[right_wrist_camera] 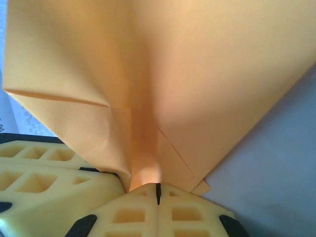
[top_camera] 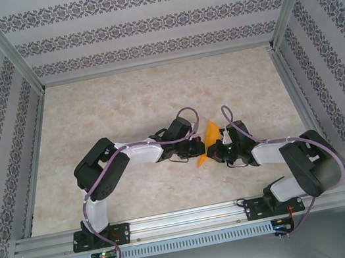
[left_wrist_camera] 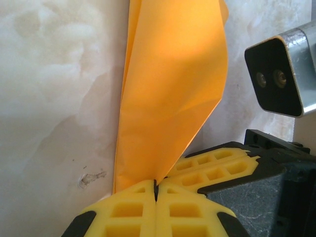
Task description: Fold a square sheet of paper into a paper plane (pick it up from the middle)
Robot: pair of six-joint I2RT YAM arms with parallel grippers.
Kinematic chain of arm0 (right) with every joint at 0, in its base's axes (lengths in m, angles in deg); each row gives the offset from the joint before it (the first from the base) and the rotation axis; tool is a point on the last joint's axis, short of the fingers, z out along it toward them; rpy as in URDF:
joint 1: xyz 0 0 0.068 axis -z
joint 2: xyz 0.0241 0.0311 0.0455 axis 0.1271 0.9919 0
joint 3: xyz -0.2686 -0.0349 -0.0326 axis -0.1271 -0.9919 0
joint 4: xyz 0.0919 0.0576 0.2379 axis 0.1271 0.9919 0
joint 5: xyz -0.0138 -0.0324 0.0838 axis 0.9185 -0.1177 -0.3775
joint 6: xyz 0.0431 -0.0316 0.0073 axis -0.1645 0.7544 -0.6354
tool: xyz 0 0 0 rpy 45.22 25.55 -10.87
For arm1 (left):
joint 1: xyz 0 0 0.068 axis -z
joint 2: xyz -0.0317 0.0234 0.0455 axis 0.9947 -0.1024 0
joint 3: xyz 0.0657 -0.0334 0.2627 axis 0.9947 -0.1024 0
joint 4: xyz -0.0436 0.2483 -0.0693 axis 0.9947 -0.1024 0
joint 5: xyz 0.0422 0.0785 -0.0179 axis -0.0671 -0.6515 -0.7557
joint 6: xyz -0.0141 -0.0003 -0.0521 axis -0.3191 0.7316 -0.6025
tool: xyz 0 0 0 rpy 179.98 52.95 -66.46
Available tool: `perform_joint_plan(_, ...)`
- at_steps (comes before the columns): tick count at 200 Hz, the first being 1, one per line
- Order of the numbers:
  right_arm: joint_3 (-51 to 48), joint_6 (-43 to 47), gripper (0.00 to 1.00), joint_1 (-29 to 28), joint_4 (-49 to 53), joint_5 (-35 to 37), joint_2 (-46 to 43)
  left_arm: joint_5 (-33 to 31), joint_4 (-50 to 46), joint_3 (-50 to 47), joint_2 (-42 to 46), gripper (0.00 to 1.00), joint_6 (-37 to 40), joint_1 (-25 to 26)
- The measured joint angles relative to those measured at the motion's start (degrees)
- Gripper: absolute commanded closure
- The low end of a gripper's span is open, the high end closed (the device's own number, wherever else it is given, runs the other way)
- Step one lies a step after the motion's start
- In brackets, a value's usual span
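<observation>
left claw (left_wrist_camera: 155,191) and right claw (right_wrist_camera: 158,192) pinch the orange paper (left_wrist_camera: 173,74); right wrist shows its creases.

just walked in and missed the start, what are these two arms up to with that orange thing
Both arms meet near the middle of the pale marbled table, working on one thin, bright orange sheet of paper. The left gripper and the right gripper are each shut on it, pinching it right beside each other. The paper shows creases and overlapping layers, so folding is under way, but it is not yet a clear plane shape.
</observation>
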Motion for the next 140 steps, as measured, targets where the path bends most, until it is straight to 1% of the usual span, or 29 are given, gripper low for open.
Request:
perform_joint_plan(47, -1.1, -1.0, 0.97, 0.0, -1.7, 0.3, -0.6, 0.4, 0.8, 0.0, -0.8, 1.00, 0.0, -0.2)
perform_joint_plan(89, -1.8, -1.0, 0.96, 1.7, -0.6, -0.5, -3.5, 0.6, 1.5, 0.0, -2.4, 1.00, 0.3, -0.3)
perform_joint_plan(123, -1.4, -0.6, 0.92, 3.1, 1.9, -0.9, -6.6, 0.6, 1.7, 0.0, -2.4, 1.00, 0.5, -0.3)
perform_joint_plan(140, -0.4, 0.1, 0.85, 4.5, 4.6, -0.9, -8.1, 0.6, 1.7, 0.0, -2.4, 1.00, 0.7, -0.3)
